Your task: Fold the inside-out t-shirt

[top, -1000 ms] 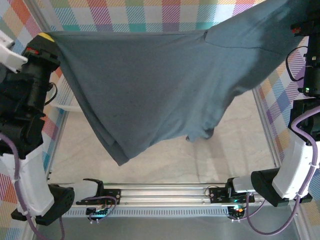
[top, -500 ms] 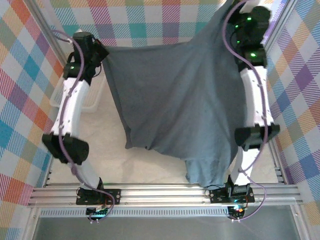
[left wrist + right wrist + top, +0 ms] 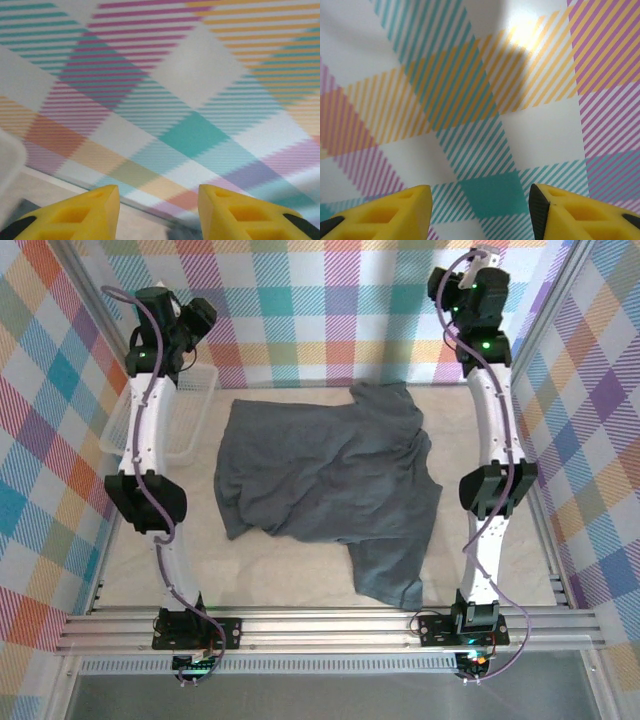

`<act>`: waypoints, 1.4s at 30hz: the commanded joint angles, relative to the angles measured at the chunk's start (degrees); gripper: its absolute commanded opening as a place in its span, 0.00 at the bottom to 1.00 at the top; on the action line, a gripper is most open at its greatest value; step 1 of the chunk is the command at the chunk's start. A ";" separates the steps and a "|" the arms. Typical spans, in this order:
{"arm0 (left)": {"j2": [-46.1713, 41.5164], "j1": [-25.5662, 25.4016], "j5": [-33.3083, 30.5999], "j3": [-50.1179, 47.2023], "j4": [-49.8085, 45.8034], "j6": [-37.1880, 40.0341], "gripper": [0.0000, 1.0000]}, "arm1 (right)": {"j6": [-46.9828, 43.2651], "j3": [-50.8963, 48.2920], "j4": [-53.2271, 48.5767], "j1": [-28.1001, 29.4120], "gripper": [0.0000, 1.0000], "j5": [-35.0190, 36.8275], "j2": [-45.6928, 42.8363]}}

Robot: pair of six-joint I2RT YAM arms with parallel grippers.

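Top external: t-shirt (image 3: pixel 325 480) lies wrinkled beside basket (image 3: pixel 203 377); left gripper (image 3: pixel 157 192), right gripper (image 3: pixel 480 192) both apart, empty.

The top external camera sits high above and behind the arms. It looks steeply down on the whole table (image 3: pixel 300 585), with both arm bases at its lower edge and the plaid back wall (image 3: pixel 320 300) along its top. The left wrist camera faces that wall at close range, looking past the left gripper (image 3: pixel 159 215), with a thin strip of table at its lower left. The right wrist camera faces the wall past the right gripper (image 3: pixel 480 215), close enough that the stripes look coarse. All three views share the plaid wall.
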 commanded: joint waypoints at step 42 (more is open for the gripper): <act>-22.07 -27.84 -16.31 -82.02 0.38 6.06 0.61 | 32.48 -99.12 -20.85 19.77 0.28 4.12 -48.27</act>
